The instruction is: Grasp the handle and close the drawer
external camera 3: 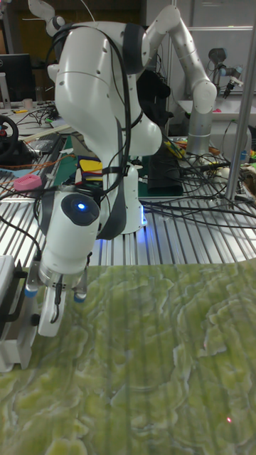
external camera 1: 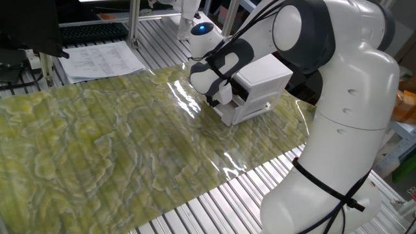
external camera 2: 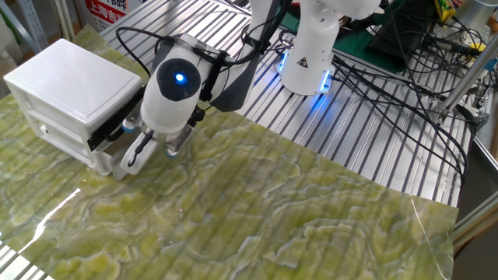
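One cabinet (external camera 2: 66, 85) sits near the counter (external camera 2: 257, 218) edge, one drawer (external camera 2: 117, 159) slightly out. I cannot tell how the jaws stand.

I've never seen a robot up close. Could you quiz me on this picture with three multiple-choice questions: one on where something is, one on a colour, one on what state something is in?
1. Where is the pincer?
A. at the front of the white cabinet
B. over the papers
C. high above the mat

2. What colour is the light on the robot's wrist?
A. red
B. blue
C. green

3. What state is the lower drawer in?
A. taken out
B. fully shut
C. pulled out a little

Answers:
1 A, its fingers sit against the cabinet's front.
2 B, a blue dot glows there.
3 C, its front stands out past the cabinet body.
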You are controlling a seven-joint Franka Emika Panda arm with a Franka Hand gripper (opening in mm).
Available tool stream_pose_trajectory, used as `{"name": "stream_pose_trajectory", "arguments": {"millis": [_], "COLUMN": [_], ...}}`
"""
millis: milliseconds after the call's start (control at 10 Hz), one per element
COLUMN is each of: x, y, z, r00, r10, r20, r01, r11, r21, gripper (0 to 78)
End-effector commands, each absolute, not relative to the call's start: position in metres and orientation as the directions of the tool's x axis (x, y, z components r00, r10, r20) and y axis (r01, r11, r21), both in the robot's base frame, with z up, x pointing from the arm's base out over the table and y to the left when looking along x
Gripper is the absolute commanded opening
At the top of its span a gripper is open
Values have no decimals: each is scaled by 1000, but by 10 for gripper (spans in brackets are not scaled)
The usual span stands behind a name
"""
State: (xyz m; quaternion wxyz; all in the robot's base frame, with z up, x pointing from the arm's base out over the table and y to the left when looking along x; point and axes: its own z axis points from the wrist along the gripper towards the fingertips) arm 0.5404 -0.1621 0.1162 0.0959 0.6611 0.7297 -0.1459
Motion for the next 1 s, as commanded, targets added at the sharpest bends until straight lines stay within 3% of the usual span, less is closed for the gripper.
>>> {"name": "stream_pose_trajectory", "arguments": {"millis": [100,600,800,1000], "x": [539,539,539,539], "y": [-161,-161,-161,-161], "z": [114,114,114,114], "r00": [-148,-147,-138,-138], "r10": [960,954,919,914], "r20": [-236,-261,-369,-382], "r01": [987,987,988,988], "r11": [129,125,101,100], "r21": [-97,-101,-117,-118], "gripper": [11,11,11,11]}}
